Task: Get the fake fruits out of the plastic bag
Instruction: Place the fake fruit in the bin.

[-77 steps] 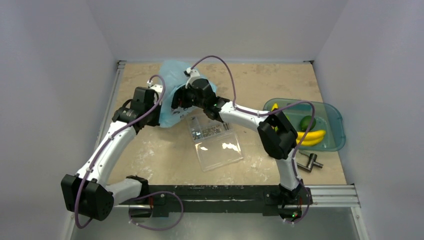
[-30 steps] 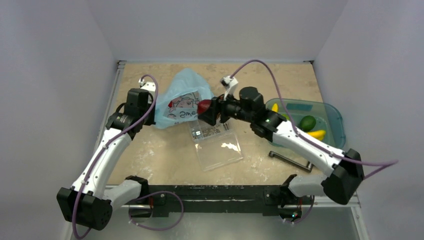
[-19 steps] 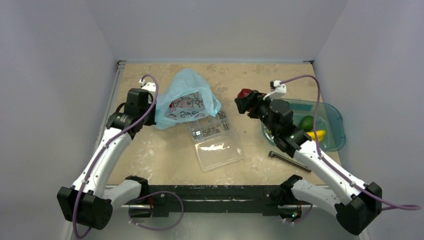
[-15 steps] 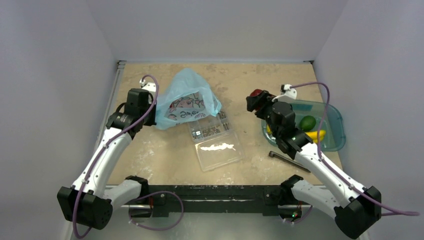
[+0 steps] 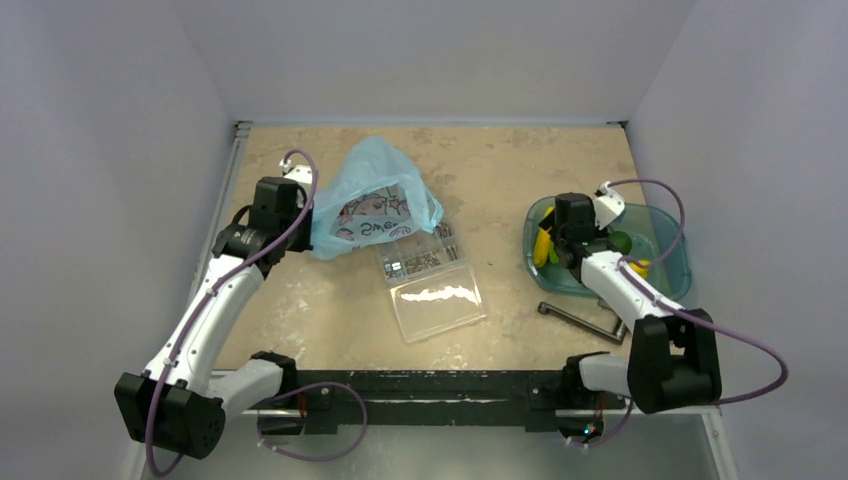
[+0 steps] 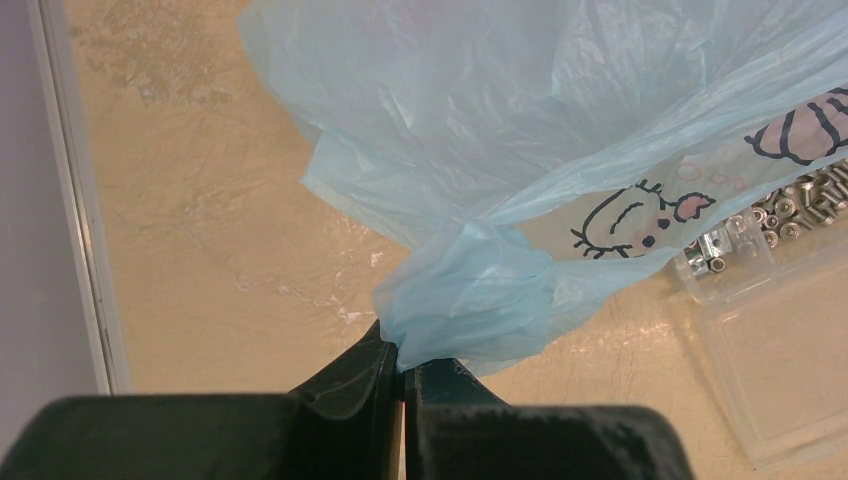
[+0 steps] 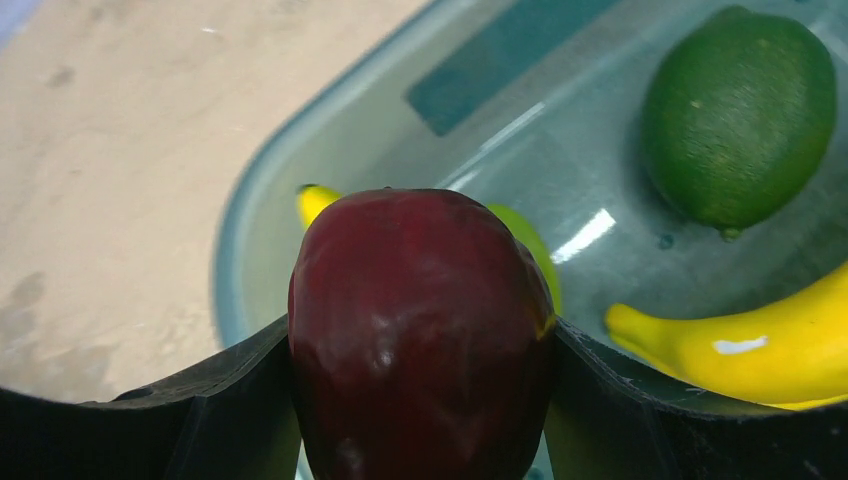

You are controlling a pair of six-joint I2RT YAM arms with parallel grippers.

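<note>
Dark red fruit (image 7: 420,300) gripped tight in right pincer (image 7: 420,400) (over the teal tray (image 7: 300,140))

Table top (image 5: 500,165): a beige, marbled surface is showing pale scuffs and smears toward its middle.
Back wall (image 5: 430,60): a plain pale grey panel is closing off the far edge.
Left wall (image 5: 100,200) and right wall (image 5: 760,150): matching grey panels are rising at either side.
Left rail (image 5: 233,165): a metal strip is running along the table's left edge.
Near rail (image 5: 665,385): a silvery profile is lying across the near edge.
Light: soft, even light is casting faint shadows.
</note>
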